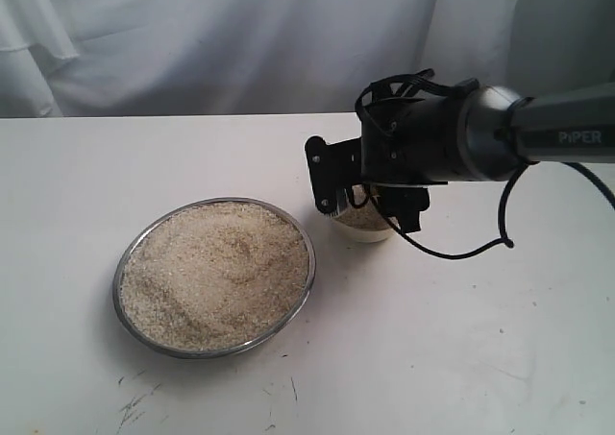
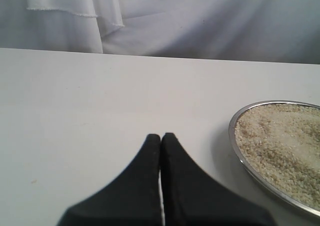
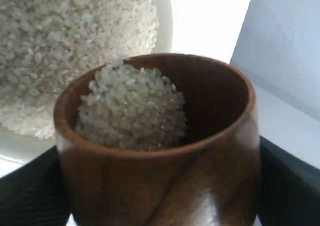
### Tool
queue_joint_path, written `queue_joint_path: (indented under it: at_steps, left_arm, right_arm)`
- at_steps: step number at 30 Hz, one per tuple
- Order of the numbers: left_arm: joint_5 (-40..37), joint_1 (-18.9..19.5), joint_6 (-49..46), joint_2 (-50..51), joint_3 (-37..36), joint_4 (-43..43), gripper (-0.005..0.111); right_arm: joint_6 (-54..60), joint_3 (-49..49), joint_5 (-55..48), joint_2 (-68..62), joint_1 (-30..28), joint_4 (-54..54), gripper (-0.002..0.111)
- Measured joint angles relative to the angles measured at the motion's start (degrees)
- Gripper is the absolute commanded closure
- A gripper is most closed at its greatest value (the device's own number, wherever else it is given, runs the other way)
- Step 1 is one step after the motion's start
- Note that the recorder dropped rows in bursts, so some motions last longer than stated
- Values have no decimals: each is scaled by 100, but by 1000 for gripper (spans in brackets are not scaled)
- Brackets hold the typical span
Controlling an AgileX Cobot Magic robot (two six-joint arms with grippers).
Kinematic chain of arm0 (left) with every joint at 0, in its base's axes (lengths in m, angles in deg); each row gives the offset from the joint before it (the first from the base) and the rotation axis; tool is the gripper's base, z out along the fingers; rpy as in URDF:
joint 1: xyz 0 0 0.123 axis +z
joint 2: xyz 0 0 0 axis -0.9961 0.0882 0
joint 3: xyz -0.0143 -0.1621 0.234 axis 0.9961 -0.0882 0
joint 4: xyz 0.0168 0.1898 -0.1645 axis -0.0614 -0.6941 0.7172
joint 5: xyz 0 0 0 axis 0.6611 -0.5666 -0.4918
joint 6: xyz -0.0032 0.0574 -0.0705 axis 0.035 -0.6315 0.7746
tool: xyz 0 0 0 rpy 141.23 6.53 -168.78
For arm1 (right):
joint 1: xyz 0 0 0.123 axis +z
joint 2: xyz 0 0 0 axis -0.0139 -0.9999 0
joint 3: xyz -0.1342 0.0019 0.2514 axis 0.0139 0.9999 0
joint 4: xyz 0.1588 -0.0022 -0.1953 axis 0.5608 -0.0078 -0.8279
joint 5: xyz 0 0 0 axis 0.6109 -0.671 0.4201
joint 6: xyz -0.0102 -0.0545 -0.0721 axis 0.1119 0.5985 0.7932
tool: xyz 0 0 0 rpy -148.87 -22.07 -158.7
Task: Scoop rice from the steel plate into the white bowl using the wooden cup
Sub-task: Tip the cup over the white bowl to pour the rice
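Looked like a robot lab test bench, not a home or kitchen: plain white table (image 1: 480,358), with a white cloth backdrop (image 1: 192,41) hung along the far side. A black robot arm (image 1: 452,137) marked PiPER reached in from the right, trailing a loose cable (image 1: 461,256). Near left, the tabletop carried dark scuff marks (image 1: 135,403); the staged props included a steel plate (image 1: 116,286) of rice (image 1: 216,272).

White bowl (image 1: 371,233) mostly behind right claw (image 1: 370,203)
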Motion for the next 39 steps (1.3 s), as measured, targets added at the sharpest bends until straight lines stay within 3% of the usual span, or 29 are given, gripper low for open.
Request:
queue_joint_path:
  at_steps: [39]
  left_arm:
    - [0,0,0,0,0,0,107]
  right_arm:
    - [-245,0,-1025,-286,343,-1653,108]
